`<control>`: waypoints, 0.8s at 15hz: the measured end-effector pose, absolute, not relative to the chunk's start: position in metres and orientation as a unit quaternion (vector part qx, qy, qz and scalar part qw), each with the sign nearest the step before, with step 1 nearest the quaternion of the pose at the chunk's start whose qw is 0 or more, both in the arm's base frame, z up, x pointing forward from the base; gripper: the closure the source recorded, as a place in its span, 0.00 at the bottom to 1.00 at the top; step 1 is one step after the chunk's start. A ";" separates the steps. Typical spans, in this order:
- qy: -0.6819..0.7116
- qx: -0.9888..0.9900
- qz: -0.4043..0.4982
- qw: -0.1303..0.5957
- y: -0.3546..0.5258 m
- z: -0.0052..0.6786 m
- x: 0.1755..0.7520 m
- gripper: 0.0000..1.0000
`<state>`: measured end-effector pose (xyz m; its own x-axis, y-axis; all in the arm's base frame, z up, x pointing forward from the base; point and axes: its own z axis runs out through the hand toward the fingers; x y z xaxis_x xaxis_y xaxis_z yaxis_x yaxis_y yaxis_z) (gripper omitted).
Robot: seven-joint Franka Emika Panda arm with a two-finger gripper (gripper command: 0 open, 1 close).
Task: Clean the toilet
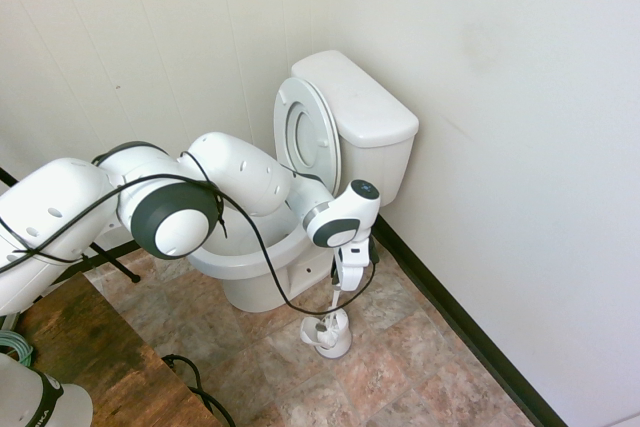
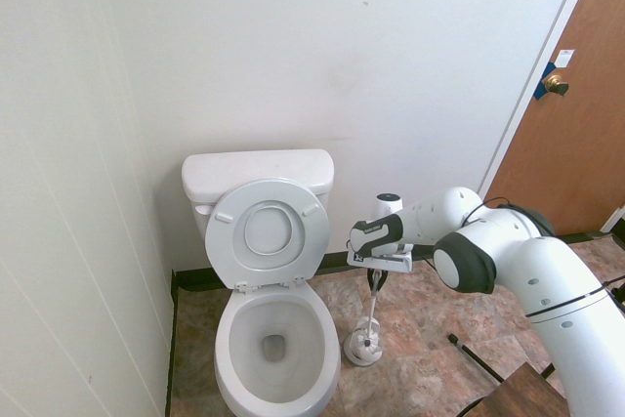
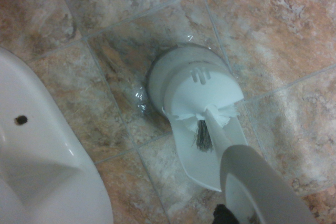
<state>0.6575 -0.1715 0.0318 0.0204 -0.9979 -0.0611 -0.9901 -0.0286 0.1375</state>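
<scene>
Count: one toilet (image 2: 273, 339), one brush (image 2: 372, 312), one brush holder (image 1: 328, 333).
Toilet: glossy white ceramic, boxy tank against the white wall, oval seat and lid raised upright, elongated bowl pointing away from the wall.
Brush: thin white upright handle, bristles in the round white holder on mottled brown floor tiles (image 3: 273, 35), just beside the toilet's pedestal.
Gripper (image 2: 376, 278): jaws closed on the brush handle, pointing down.
</scene>
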 end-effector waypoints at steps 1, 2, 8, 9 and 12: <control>-0.693 0.718 -0.066 0.025 -0.168 0.043 0.655 1.00; -0.689 0.722 -0.061 0.021 -0.164 0.057 0.653 1.00; -0.670 0.741 -0.041 -0.005 -0.161 0.164 0.623 1.00; -0.665 0.746 -0.038 -0.012 -0.159 0.184 0.615 1.00; -0.650 0.759 -0.025 -0.030 -0.143 0.240 0.586 1.00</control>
